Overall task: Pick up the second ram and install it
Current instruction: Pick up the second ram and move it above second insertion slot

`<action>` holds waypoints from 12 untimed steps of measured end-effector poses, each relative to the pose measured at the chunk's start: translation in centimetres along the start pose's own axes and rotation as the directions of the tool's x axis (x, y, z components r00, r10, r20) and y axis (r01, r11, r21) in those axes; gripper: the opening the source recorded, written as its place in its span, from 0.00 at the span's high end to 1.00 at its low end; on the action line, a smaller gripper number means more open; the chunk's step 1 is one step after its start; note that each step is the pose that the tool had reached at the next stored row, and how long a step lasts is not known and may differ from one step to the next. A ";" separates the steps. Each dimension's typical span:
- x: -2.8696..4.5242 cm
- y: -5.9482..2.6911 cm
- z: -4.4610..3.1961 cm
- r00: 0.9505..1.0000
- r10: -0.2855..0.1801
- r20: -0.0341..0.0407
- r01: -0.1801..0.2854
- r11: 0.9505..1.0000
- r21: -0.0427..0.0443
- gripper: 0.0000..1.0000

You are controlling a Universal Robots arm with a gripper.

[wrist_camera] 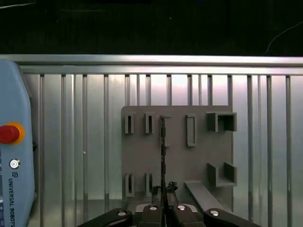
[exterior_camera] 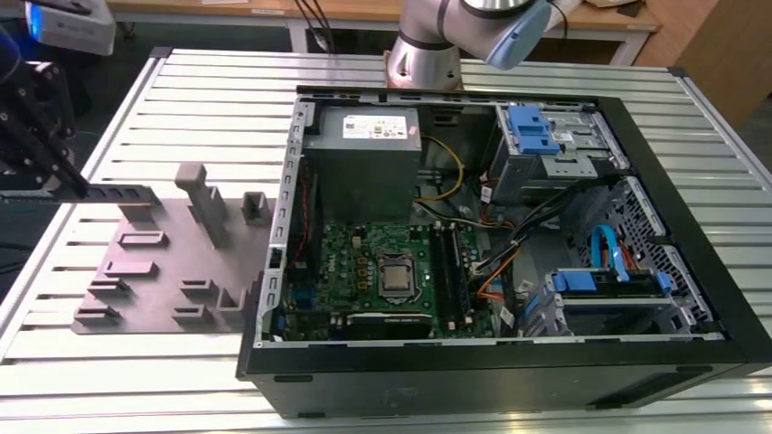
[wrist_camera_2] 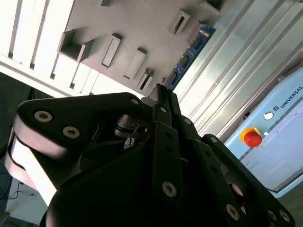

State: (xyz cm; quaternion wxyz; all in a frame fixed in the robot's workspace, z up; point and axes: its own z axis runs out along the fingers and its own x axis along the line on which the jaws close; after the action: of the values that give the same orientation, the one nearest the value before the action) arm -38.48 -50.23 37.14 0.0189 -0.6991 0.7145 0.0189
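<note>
My gripper (wrist_camera: 164, 189) is shut on the second ram (wrist_camera: 163, 146), a thin dark stick seen edge-on that reaches out from the fingertips over the grey tray (wrist_camera: 177, 161). In the second wrist view the ram (wrist_camera_2: 189, 52) shows a blue face with dark chips, and the gripper (wrist_camera_2: 163, 92) pinches it near its middle. The exterior view puts the black gripper (exterior_camera: 54, 163) at its left edge, raised above the left end of the tray (exterior_camera: 157, 271). The open computer case (exterior_camera: 507, 362) with the green motherboard (exterior_camera: 374, 262) and its dark memory slots (exterior_camera: 454, 271) lies to the exterior view's right.
The tray carries several grey holder blocks (exterior_camera: 202, 203). Inside the case are a power supply (exterior_camera: 362, 145), cables and blue drive brackets (exterior_camera: 529, 131). A pale blue pendant with a red button (wrist_camera: 9, 133) lies on the slatted metal table (exterior_camera: 181, 99). The arm's base (exterior_camera: 425, 59) stands behind the case.
</note>
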 end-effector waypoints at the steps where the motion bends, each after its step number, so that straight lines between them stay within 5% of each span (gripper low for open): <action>1: 0.00 0.00 -0.12 1.000 0.000 0.004 0.000 1.000 0.000 0.89; 6: -0.01 -0.16 -0.16 1.000 0.000 0.005 0.000 1.000 0.000 0.89; 12: -0.07 -2.67 -0.12 1.000 0.000 0.005 0.000 1.000 -0.001 0.89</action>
State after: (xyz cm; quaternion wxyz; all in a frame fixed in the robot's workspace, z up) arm -35.81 -50.23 37.27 0.0205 -0.6991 0.7144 0.0210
